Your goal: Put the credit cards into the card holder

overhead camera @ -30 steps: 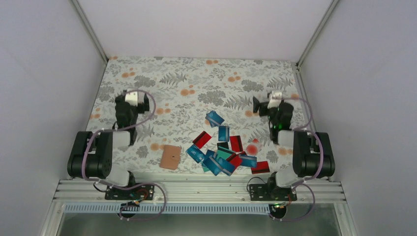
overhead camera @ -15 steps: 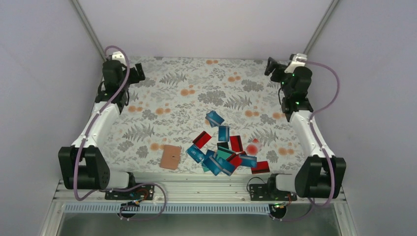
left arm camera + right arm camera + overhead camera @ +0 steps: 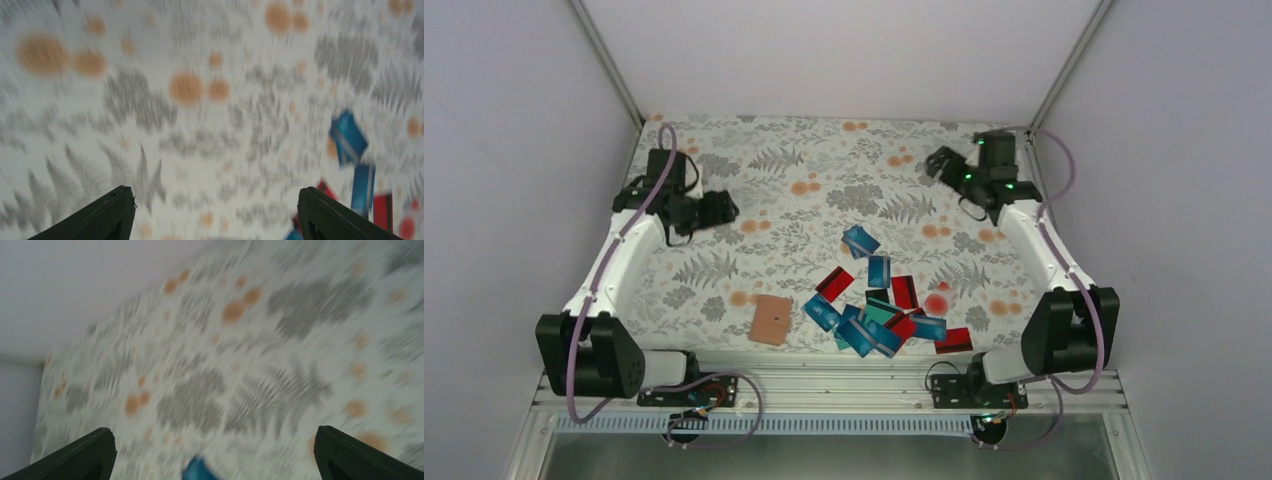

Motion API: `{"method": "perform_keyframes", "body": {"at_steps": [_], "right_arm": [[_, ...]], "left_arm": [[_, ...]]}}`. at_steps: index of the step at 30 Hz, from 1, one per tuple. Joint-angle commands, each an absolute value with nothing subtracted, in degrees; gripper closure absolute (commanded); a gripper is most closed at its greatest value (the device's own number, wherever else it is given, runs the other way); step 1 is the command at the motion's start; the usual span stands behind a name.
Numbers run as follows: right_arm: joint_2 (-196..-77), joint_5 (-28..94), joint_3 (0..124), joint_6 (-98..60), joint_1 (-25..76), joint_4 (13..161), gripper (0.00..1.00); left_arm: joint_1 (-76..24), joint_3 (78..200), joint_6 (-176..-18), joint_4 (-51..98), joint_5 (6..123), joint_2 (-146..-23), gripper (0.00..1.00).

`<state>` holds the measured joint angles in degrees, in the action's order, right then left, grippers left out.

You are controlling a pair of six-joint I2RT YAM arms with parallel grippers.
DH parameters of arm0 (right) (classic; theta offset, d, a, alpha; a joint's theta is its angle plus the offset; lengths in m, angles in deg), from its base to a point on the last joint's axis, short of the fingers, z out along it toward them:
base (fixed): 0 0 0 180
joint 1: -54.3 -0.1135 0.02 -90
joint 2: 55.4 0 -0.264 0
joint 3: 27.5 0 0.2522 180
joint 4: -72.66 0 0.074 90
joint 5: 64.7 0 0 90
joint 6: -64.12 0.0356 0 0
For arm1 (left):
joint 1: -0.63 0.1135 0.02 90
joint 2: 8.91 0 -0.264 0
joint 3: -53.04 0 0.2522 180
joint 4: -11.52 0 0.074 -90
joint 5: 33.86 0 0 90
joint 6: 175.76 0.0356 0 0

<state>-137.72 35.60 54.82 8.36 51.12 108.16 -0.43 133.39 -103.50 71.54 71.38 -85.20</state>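
The left hand (image 3: 718,208) and right hand (image 3: 940,161) hang released and empty over the far desk (image 3: 824,160), apparently poised to reach the credit cards (image 3: 879,300) scattered near, right of the card holder (image 3: 771,319).

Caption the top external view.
Left gripper and right gripper hover open, far from scattered credit cards and card holder.

Card holder (image 3: 771,319) left of credit cards (image 3: 881,316)
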Motion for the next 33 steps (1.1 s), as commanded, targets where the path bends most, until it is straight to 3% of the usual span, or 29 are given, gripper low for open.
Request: {"method": "perform_keyframes", "body": {"at_steps": [1, 7, 16, 21, 30, 33], "right_arm": [[-137.2, 43.8, 54.8, 9.0, 42.9, 120.1, 0.00], [-137.5, 45.6, 51.4, 6.1, 34.8, 125.8, 0.00], [-137.4, 45.8, 50.3, 4.7, 32.3, 126.6, 0.00], [-137.3, 45.6, 50.1, 4.4, 32.2, 127.4, 0.00], [-137.8, 45.9, 50.0, 4.9, 32.2, 127.7, 0.00], [-138.3, 45.6, 50.8, 4.9, 32.2, 128.4, 0.00]], "left_arm": [[-4.3, 128.1, -106.7, 88.0, 75.7, -79.0, 0.19], [-12.1, 119.7, -111.6, 92.6, 74.5, -75.5, 0.29], [-23.7, 111.3, -118.9, 86.0, 72.2, -80.7, 0.32], [-24.9, 110.4, -119.3, 81.8, 71.6, -85.6, 0.34], [-24.7, 110.0, -117.6, 73.0, 69.2, -96.0, 0.47], [-24.8, 109.8, -116.9, 69.2, 71.0, -98.7, 0.58]]}}
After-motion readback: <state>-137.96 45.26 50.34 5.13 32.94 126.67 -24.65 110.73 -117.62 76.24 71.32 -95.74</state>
